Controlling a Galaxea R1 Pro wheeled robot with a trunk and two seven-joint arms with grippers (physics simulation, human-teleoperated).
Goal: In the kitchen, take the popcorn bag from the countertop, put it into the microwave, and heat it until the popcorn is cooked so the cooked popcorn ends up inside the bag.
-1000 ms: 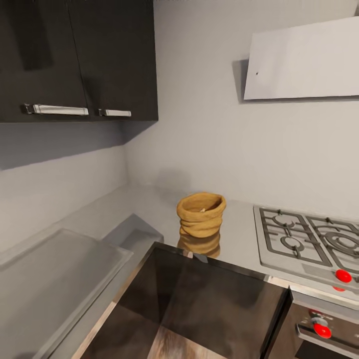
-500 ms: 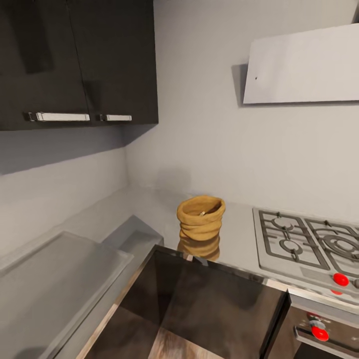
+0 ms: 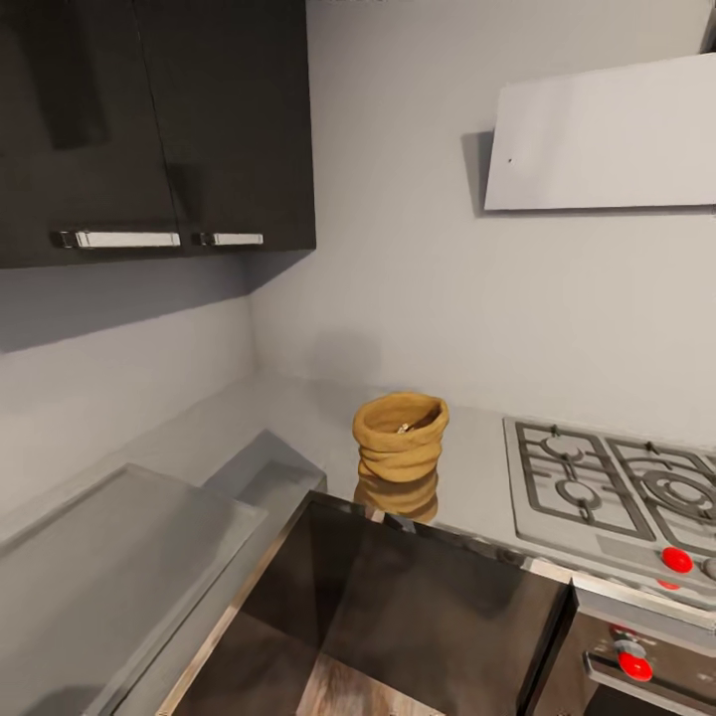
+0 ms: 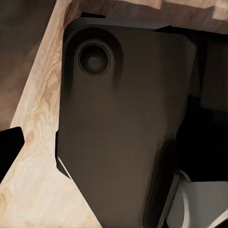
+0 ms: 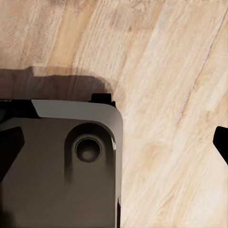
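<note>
1. Left end effector [image 4: 7, 147]: in the left wrist view, one dark fingertip is showing at the frame edge over the wooden floor [image 4: 38, 109]. Whether it is wide, narrow or holding anything cannot be determined.
2. Right end effector [image 5: 114, 142]: in the right wrist view, dark fingertips are showing at both frame edges, set wide apart with nothing between them. Wooden floor is lying beyond them.
3. A dark rounded robot base panel [image 4: 118, 123] with a circular recess is sitting beneath each wrist camera.
4. The popcorn bag [image 3: 400, 438] is standing upright on the bench [image 3: 298, 418], near the bench's front edge, with its round mouth facing up. Its reflection is showing on the glossy surface.
5. Pale popcorn [image 3: 404, 428] is lying inside the bag's mouth.
6. A gas hob [image 3: 607, 492] with red knobs is occupying the bench to the right of the bag, apart from it.
7. Dark wall cabinets [image 3: 159, 119] are hanging above the bench's left corner.
8. A pale range hood [image 3: 607, 139] is projecting above the hob.
</note>
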